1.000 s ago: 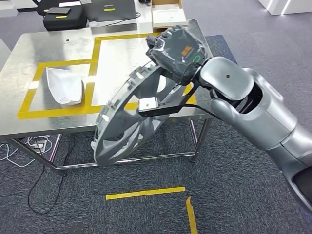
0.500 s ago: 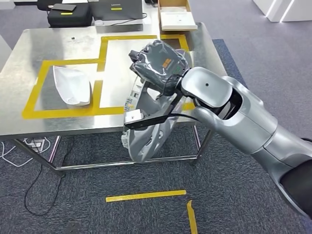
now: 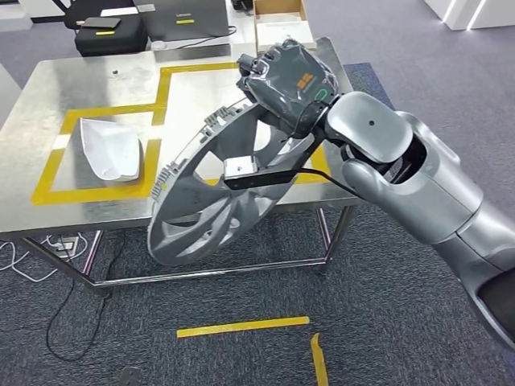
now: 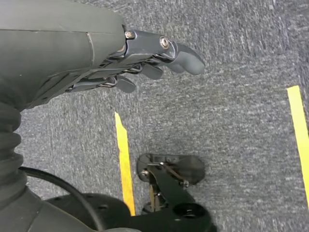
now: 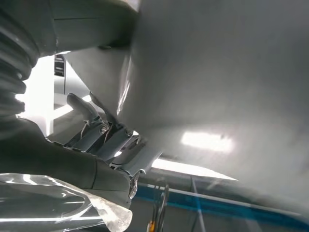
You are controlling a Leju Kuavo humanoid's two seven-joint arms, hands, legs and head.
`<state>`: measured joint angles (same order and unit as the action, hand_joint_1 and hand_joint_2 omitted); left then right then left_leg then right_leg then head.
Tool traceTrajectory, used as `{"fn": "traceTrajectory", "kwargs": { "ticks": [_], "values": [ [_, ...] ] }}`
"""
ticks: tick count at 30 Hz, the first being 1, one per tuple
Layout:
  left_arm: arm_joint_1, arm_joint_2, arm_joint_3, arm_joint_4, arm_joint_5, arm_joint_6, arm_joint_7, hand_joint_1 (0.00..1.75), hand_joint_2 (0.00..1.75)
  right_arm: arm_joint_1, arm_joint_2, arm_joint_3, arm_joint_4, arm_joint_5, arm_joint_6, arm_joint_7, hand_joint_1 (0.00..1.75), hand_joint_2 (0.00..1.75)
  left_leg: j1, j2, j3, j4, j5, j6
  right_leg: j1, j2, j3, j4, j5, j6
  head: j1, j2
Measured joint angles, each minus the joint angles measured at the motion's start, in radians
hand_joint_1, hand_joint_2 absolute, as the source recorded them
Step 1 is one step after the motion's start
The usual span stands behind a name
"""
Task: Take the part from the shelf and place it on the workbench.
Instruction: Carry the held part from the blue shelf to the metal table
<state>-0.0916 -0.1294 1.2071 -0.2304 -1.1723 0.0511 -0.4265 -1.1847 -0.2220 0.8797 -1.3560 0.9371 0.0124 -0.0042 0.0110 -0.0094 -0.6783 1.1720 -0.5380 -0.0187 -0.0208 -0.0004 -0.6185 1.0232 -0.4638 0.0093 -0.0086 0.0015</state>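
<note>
The part is a large grey spoked wheel cover (image 3: 206,201), and my right hand (image 3: 288,84) grips it at its upper rim. It hangs tilted in front of the steel workbench (image 3: 36,88), its top over the bench's near edge and its lower half below the tabletop. In the right wrist view the part's grey surface (image 5: 226,72) fills most of the picture, with my right hand's fingers (image 5: 109,135) wrapped under it. My left hand (image 4: 109,58) hangs over the carpet with its fingers straight and together, holding nothing.
A white curved part (image 3: 109,149) lies inside a yellow taped rectangle on the bench's left. Black cases (image 3: 113,32) and a cardboard box (image 3: 279,20) sit behind the bench. Yellow tape strips (image 3: 243,326) mark the carpet in front; cables (image 3: 36,257) lie under the bench.
The held wheel cover has swung: half a second ago it hung edge-on and lower right, now its face shows and it sits further left. The view also shifted slightly.
</note>
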Motion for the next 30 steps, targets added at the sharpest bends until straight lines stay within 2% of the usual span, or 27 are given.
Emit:
{"fn": "traceTrajectory", "kwargs": {
  "ticks": [2, 3, 4, 6, 7, 9, 12, 14, 16, 17, 18, 19, 20, 21, 22, 23, 24, 27, 29, 30],
  "values": [
    [0.001, -0.001, 0.000, 0.000, 0.000, 0.000, 0.000, 0.00, 1.75, 0.000, 0.000, -0.001, -0.002, 0.001, 0.000, 0.000, 1.75, 1.75, 0.003, 0.000, -0.057, 0.117, -0.039, -0.007, 0.000, 0.000, 0.003, 0.000, -0.002, -0.003, 0.000, 0.000],
    [0.002, -0.001, 0.000, 0.000, 0.000, 0.000, 0.000, 0.00, 1.75, 0.001, 0.000, -0.001, -0.002, 0.002, 0.000, 0.000, 1.75, 1.75, 0.004, 0.000, -0.068, 0.137, -0.035, -0.009, 0.000, 0.001, 0.004, 0.000, -0.003, -0.004, 0.000, 0.000],
    [0.002, -0.001, 0.000, 0.000, 0.000, 0.000, 0.000, 0.00, 1.75, 0.001, 0.000, -0.001, -0.002, 0.003, 0.000, 0.001, 1.75, 1.75, 0.005, 0.000, -0.062, 0.118, -0.012, -0.009, 0.000, 0.002, 0.005, 0.000, -0.003, -0.003, 0.000, 0.000],
    [0.002, 0.000, -0.001, 0.000, 0.000, 0.000, 0.000, 0.00, 1.75, 0.000, 0.000, -0.003, -0.004, 0.007, -0.001, 0.003, 1.75, 1.75, 0.006, 0.001, -0.009, -0.003, 0.058, -0.005, 0.000, 0.003, 0.009, 0.000, -0.006, 0.000, 0.000, 0.000],
    [0.002, 0.000, -0.001, 0.000, 0.000, 0.000, 0.000, 0.00, 1.75, -0.002, 0.000, -0.005, -0.006, 0.009, -0.002, 0.003, 1.75, 1.75, 0.005, 0.002, 0.020, -0.066, 0.079, -0.001, 0.002, 0.005, 0.009, 0.001, -0.008, 0.004, 0.000, 0.000],
    [0.000, 0.000, -0.001, 0.000, 0.000, 0.000, 0.000, 0.00, 1.75, -0.005, 0.000, -0.007, -0.008, 0.013, -0.003, 0.005, 1.75, 1.75, 0.001, 0.002, 0.048, -0.130, 0.083, 0.011, 0.005, 0.006, 0.008, 0.000, -0.007, 0.016, 0.000, 0.000],
    [0.002, -0.002, -0.001, 0.000, 0.000, 0.000, -0.002, 0.00, 1.75, -0.006, -0.002, -0.008, -0.010, 0.020, -0.003, 0.007, 1.75, 1.75, 0.001, 0.003, 0.059, -0.145, 0.077, 0.034, 0.005, 0.006, 0.007, 0.006, -0.005, 0.034, 0.001, 0.000],
    [0.002, -0.002, -0.001, 0.000, 0.001, 0.000, -0.002, 0.00, 1.75, -0.007, -0.005, -0.010, -0.013, 0.023, -0.003, 0.008, 1.75, 1.75, 0.002, 0.003, 0.067, -0.148, 0.078, 0.045, 0.003, 0.006, -0.024, 0.063, -0.037, 0.040, 0.006, 0.000],
    [0.001, -0.002, -0.001, 0.000, 0.001, 0.000, -0.002, 0.00, 1.75, -0.006, -0.007, -0.011, -0.015, 0.024, -0.004, 0.008, 1.75, 1.75, 0.000, 0.003, 0.069, -0.148, 0.075, 0.052, 0.003, 0.006, -0.092, 0.186, -0.090, 0.043, 0.009, 0.000],
    [0.001, -0.002, -0.002, 0.000, 0.002, 0.000, -0.002, 0.00, 1.75, -0.003, -0.008, -0.011, -0.016, 0.025, -0.004, 0.008, 1.75, 1.75, -0.001, 0.004, 0.070, -0.147, 0.073, 0.054, 0.003, 0.006, -0.126, 0.242, -0.107, 0.044, 0.009, 0.000],
    [0.001, -0.002, -0.002, 0.000, 0.002, 0.000, -0.002, 0.00, 1.75, 0.001, -0.010, -0.011, -0.016, 0.025, -0.003, 0.008, 1.75, 1.75, -0.001, 0.004, 0.073, -0.147, 0.070, 0.056, 0.003, 0.006, -0.148, 0.272, -0.108, 0.045, 0.009, 0.000],
    [0.002, -0.003, -0.002, 0.000, 0.002, 0.000, -0.002, 0.00, 1.75, 0.004, -0.011, -0.011, -0.016, 0.025, -0.003, 0.007, 1.75, 1.75, -0.002, 0.003, 0.078, -0.146, 0.066, 0.056, 0.003, 0.006, -0.154, 0.264, -0.090, 0.046, 0.009, 0.000],
    [0.003, -0.003, -0.002, 0.000, 0.002, 0.000, -0.002, 0.00, 1.75, 0.005, -0.012, -0.011, -0.016, 0.026, -0.003, 0.007, 1.75, 1.75, -0.001, 0.002, 0.084, -0.146, 0.061, 0.055, 0.002, 0.005, -0.140, 0.220, -0.054, 0.046, 0.009, 0.000],
    [0.004, -0.004, -0.002, 0.000, 0.002, 0.000, -0.003, 0.00, 1.75, 0.005, -0.013, -0.011, -0.016, 0.026, -0.003, 0.007, 1.75, 1.75, -0.001, 0.000, 0.090, -0.146, 0.055, 0.052, 0.001, 0.004, -0.117, 0.154, -0.010, 0.045, 0.010, 0.000],
    [0.004, -0.005, -0.002, 0.000, 0.002, 0.000, -0.003, 0.00, 1.75, 0.003, -0.015, -0.011, -0.016, 0.026, -0.004, 0.008, 1.75, 1.75, -0.003, 0.000, 0.096, -0.145, 0.049, 0.048, 0.003, 0.004, -0.094, 0.092, 0.019, 0.043, 0.009, 0.000],
    [0.004, -0.005, -0.002, 0.000, 0.002, 0.000, -0.004, 0.00, 1.75, 0.001, -0.017, -0.012, -0.018, 0.027, -0.004, 0.008, 1.75, 1.75, -0.004, 0.000, 0.098, -0.145, 0.043, 0.042, 0.004, 0.003, -0.072, 0.043, 0.033, 0.038, 0.009, 0.000],
    [0.003, -0.006, -0.002, 0.000, 0.003, 0.000, -0.005, 0.00, 1.75, 0.000, -0.019, -0.012, -0.020, 0.029, -0.005, 0.008, 1.75, 1.75, -0.004, 0.000, 0.099, -0.143, 0.040, 0.037, 0.007, 0.002, -0.059, 0.014, 0.034, 0.033, 0.008, 0.000],
    [0.001, -0.006, -0.002, 0.001, 0.003, -0.001, -0.009, 0.00, 1.75, 0.002, -0.023, -0.013, -0.028, 0.034, -0.006, 0.008, 1.75, 1.75, -0.004, 0.002, 0.105, -0.135, 0.034, 0.022, 0.007, 0.002, -0.035, -0.004, 0.021, 0.013, 0.009, 0.000],
    [0.000, -0.006, -0.001, 0.001, 0.003, -0.001, -0.009, 0.00, 1.75, 0.001, -0.027, -0.014, -0.030, 0.035, -0.007, 0.008, 1.75, 1.75, -0.003, 0.002, 0.081, -0.082, 0.024, 0.012, 0.003, 0.001, -0.015, -0.007, 0.014, 0.002, 0.006, 0.000],
    [0.000, -0.006, -0.001, 0.001, 0.003, -0.001, -0.010, 0.00, 1.75, 0.001, -0.028, -0.015, -0.031, 0.035, -0.007, 0.008, 1.75, 1.75, -0.001, 0.003, 0.050, -0.027, 0.009, 0.008, 0.002, 0.001, -0.006, -0.009, 0.008, -0.001, 0.003, 0.000]
  ]
}}
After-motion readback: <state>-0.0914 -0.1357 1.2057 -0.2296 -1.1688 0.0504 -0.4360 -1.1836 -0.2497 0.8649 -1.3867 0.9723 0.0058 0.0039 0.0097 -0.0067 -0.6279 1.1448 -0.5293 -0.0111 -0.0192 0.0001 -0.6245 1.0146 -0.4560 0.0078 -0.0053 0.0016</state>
